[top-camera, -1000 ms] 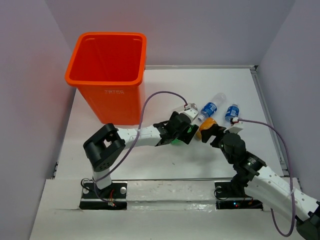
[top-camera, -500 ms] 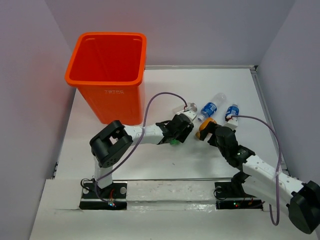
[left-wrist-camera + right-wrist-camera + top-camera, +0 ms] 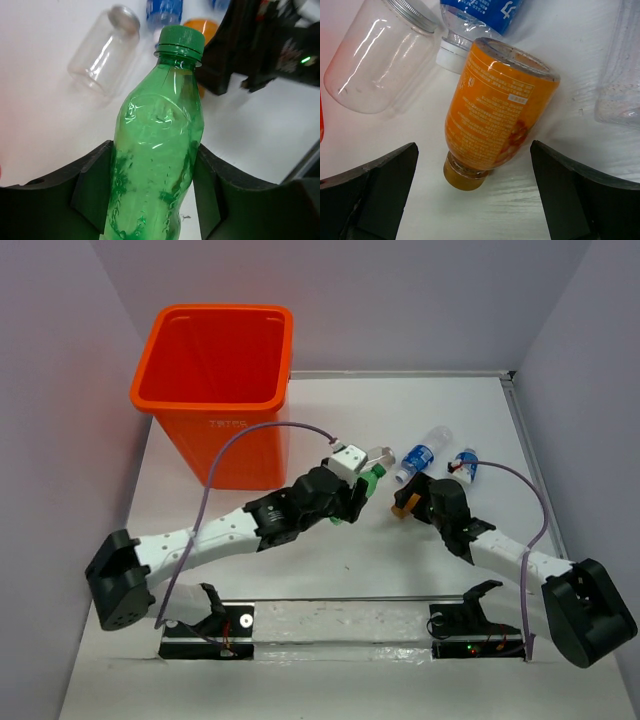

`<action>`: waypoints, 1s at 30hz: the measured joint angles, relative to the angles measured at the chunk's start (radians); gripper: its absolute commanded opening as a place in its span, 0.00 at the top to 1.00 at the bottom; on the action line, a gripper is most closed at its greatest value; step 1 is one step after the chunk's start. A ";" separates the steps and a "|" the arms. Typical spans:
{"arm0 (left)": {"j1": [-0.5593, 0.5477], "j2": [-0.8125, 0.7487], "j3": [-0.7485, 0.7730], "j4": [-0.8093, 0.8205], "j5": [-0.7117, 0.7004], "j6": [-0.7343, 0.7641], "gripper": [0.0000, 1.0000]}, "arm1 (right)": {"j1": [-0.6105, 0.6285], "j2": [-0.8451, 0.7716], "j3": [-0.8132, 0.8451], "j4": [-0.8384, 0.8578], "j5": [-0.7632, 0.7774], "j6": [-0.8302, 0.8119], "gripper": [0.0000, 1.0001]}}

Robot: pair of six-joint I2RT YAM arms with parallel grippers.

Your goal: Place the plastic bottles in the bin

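From where I stand, the left fingers [image 3: 150, 195] are clamped on the green bottle [image 3: 160, 150]. One black finger presses each side of its lower body, and its green cap points away from the wrist. In the overhead view this bottle sits in the grip around the middle of the counter [image 3: 330, 560], and it is clear of the surface. The right fingers [image 3: 474, 165] are spread wide, one on either side of an orange bottle [image 3: 495, 115], with white counter showing between each finger and the bottle, so they have hold of nothing. That bottle lies on its side just right of the counter's middle, its cap end towards the right wrist and its base pointing at the far edge. Just beyond it lies a plain clear jar [image 3: 375, 60] with a silvery threaded neck, also on its side. Next to the jar is a clear bottle with a blue label [image 3: 420, 453], whose white cap comes right up to the orange bottle's base. A second blue-labelled bottle [image 3: 463, 462] lies a little further towards the right edge. The orange bin [image 3: 215, 430] stands upright in the far left corner of the counter with its mouth open, well apart from the cluster of bottles. None of the bottles I can see is inside it.
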 measured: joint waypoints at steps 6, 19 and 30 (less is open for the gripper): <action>-0.002 -0.291 0.037 0.002 -0.028 -0.003 0.52 | 0.000 0.053 0.002 0.058 -0.009 0.012 0.01; 0.198 -0.404 0.424 0.019 -0.243 0.061 0.48 | -0.035 0.130 0.001 0.100 0.021 0.035 0.44; 0.588 -0.135 0.644 -0.029 -0.284 0.091 0.01 | -0.035 -0.250 -0.053 -0.010 -0.017 0.023 0.50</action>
